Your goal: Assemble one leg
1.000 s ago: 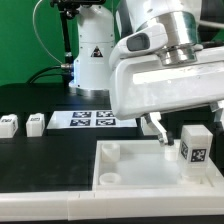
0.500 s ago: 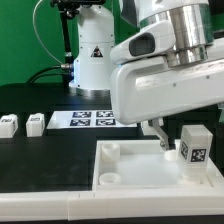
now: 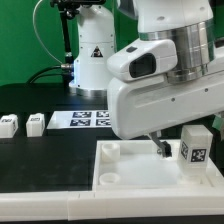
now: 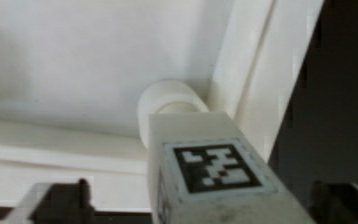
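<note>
Leg [image 4: 202, 165] prob light, stiff, slick plastic; grab flat sides mid-post w/ gripper [image 4: 202, 203], fingers spread, not touching.

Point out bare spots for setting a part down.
Free: the black table before the two lying legs, beside the tabletop; also the tabletop's bare middle. Crowded: its end on the exterior view's right, where the claw flanks the standing leg.
</note>
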`<state>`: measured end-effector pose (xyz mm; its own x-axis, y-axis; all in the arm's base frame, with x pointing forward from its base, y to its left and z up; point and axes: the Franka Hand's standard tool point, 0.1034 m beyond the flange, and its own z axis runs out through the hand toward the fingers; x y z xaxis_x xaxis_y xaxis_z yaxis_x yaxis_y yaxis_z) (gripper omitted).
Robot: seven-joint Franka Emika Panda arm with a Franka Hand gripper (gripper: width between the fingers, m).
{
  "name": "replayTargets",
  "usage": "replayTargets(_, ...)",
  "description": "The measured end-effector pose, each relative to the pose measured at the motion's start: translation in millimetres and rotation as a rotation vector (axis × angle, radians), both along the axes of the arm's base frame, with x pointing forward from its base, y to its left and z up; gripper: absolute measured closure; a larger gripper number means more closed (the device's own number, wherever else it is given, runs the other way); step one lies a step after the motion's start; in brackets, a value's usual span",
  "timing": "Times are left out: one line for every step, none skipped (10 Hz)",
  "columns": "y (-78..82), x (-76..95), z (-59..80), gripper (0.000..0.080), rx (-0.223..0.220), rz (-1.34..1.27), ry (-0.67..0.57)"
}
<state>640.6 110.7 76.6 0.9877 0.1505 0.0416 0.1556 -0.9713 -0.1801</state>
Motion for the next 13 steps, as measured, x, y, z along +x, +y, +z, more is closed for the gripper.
replayTargets(0.4, -0.1, -0.3, 0.0262, 0.002, -0.041, 0.008)
replayTargets(2.0, -0.5, -0.4, 0.0463, 0.01, -0.168, 0.033)
replayTargets(2.4, -0.7, -0.5, 0.0508, 0.012, -0.258, 0.051)
replayTargets(2.1, -0.4, -0.7, 0.0508, 0.015, -0.327, 0.06)
replayTargets(1.1, -0.3, -2.0, 0.0508, 0.022, -0.468, 0.064)
replayTargets(0.8, -1.5, -2.5, 0.0508, 0.031, -0.577, 0.06)
replayTargets(-0.4, -2.1, -3.0, 0.0508, 0.053, -0.761, 0.072)
replayTargets(-1.6, -2.4, -3.1, 0.0508, 0.071, -0.937, 0.083)
replayTargets(-3.3, -1.9, -3.5, 0.0507, 0.096, -1.078, 0.096)
replayTargets(-3.7, -2.5, -3.8, 0.0507, 0.116, -1.191, 0.121)
replayTargets(-1.1, -3.8, -3.9, 0.0506, 0.134, -1.369, 0.165)
replayTargets(9.2, -6.9, -5.3, 0.0506, 0.15, -1.527, 0.211)
replayTargets(17.1, -8.7, -7.4, 0.0506, 0.16, -1.593, 0.237)
